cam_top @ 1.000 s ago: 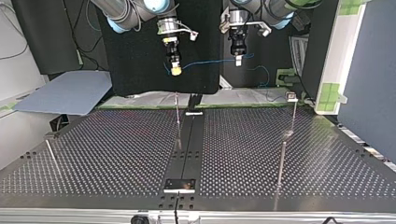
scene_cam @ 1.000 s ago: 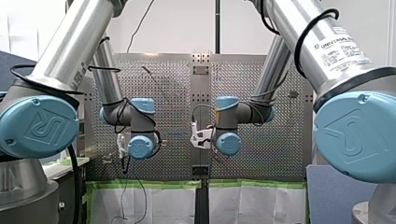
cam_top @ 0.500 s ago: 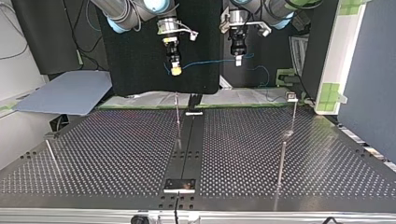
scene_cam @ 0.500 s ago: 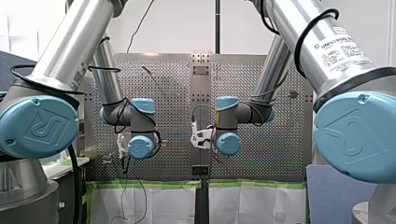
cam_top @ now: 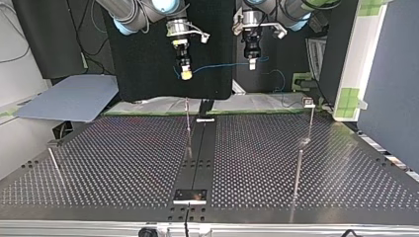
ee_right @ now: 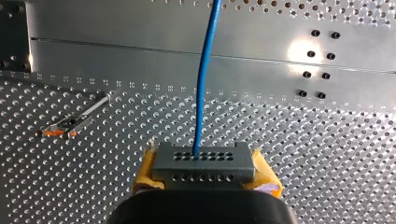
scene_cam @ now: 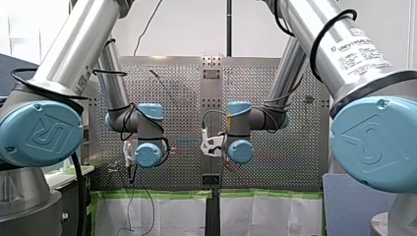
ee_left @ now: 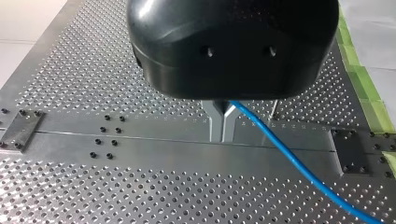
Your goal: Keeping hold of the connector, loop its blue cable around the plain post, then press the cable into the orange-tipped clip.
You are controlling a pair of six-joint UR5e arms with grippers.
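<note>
Right pincer (ee_right: pixel 205 174) clamping connector (ee_right: pixel 204 160), pointing downward

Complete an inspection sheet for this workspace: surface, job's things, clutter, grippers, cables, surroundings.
Surface: perforated table, dark centre strip.
Job's things: grey connector held above the table; orange-tipped clip and thin posts stand on it; blue cable not yet looped.
Clutter: nothing seen.
Grippers: my right gripper, yellow pads, shut on the grey connector; my left gripper, metal fingers, shut on the blue cable.
Cables: blue cable spans the two grippers in the air.
Surroundings: green tape on a side panel; grey board at the top view's left.
</note>
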